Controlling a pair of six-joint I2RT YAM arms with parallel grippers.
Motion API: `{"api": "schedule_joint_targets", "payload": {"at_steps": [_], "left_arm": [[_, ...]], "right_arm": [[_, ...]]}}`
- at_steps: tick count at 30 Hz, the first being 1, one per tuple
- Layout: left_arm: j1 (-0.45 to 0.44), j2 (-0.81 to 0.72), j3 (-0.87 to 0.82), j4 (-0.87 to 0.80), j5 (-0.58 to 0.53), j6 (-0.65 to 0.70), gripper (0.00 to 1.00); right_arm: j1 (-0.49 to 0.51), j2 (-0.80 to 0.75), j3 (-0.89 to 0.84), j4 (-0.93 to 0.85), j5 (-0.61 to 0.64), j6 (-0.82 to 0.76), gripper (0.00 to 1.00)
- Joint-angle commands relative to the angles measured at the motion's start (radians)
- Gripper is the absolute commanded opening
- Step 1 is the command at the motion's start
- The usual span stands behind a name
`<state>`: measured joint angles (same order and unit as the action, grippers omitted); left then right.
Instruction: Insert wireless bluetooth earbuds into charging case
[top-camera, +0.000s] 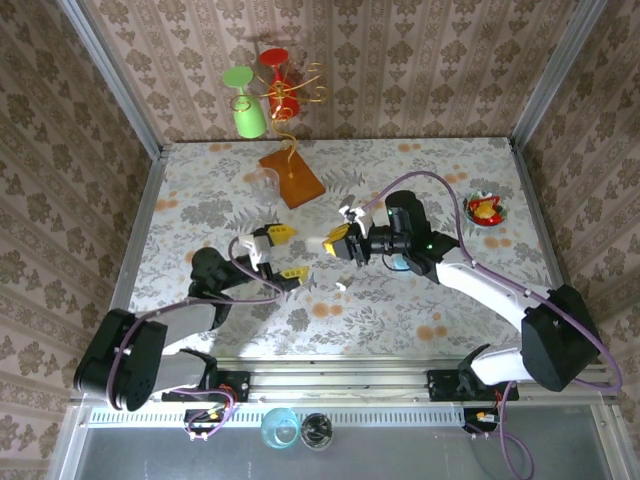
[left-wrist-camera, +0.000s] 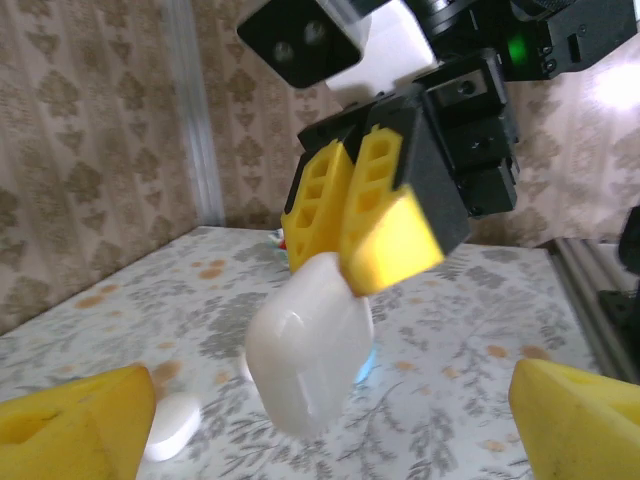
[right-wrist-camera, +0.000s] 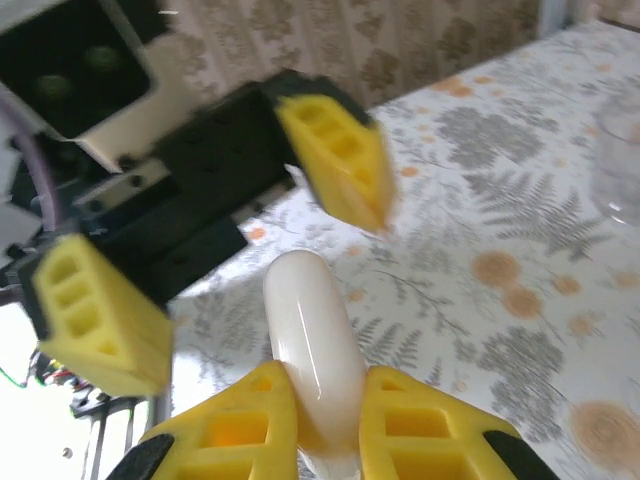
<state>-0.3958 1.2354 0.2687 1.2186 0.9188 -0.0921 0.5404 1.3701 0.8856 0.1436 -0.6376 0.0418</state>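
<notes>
While the left gripper, nearer the arm bases, stands with its jaws spread wide and empty, the right gripper facing it is clenched on the white pebble-shaped charging case, held above the table. A tiny white piece, judged to be an earbud, lies on the tabletop apart from the case. The case looks closed, so opening it and seating the earbuds appear to remain.

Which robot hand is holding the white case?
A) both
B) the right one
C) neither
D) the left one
B: the right gripper has its yellow fingers pinched on the white case, while the left gripper stands wide open.
</notes>
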Motion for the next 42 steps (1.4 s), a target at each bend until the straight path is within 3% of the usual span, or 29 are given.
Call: {"api": "schedule_joint_targets", "payload": {"at_steps": [1,4,8,13,22,26,30,38,42], "left_arm": [[0.017,-0.078,-0.013,-0.140,-0.097,0.113,0.96],[0.018,-0.181,0.001,-0.384,-0.179,0.237,1.00],[0.015,-0.299,0.037,-0.665,-0.252,0.359,1.00],[0.015,-0.367,0.055,-0.823,-0.268,0.431,1.00],[0.015,-0.360,0.050,-0.793,-0.258,0.416,1.00],[0.016,-0.354,0.046,-0.781,-0.253,0.402,1.00],[0.015,-0.344,0.047,-0.777,-0.256,0.392,1.00],[0.015,-0.311,0.046,-0.743,-0.250,0.379,1.00],[0.015,-0.301,0.049,-0.737,-0.240,0.368,1.00]], "right_arm": [[-0.057,0.062,-0.033,0.071,0.178,0.203,0.14],[-0.107,0.096,-0.075,0.104,0.247,0.349,0.14],[-0.136,0.139,-0.096,0.052,0.327,0.423,0.14],[-0.176,0.216,-0.109,0.024,0.338,0.526,0.14],[-0.185,0.340,-0.097,-0.007,0.360,0.559,0.17],[-0.186,0.351,-0.097,-0.005,0.373,0.559,0.28],[-0.186,0.313,-0.094,-0.021,0.397,0.521,0.45],[-0.199,0.232,0.039,-0.280,0.562,0.245,0.60],[-0.212,0.260,0.190,-0.511,0.625,0.023,0.70]]}}
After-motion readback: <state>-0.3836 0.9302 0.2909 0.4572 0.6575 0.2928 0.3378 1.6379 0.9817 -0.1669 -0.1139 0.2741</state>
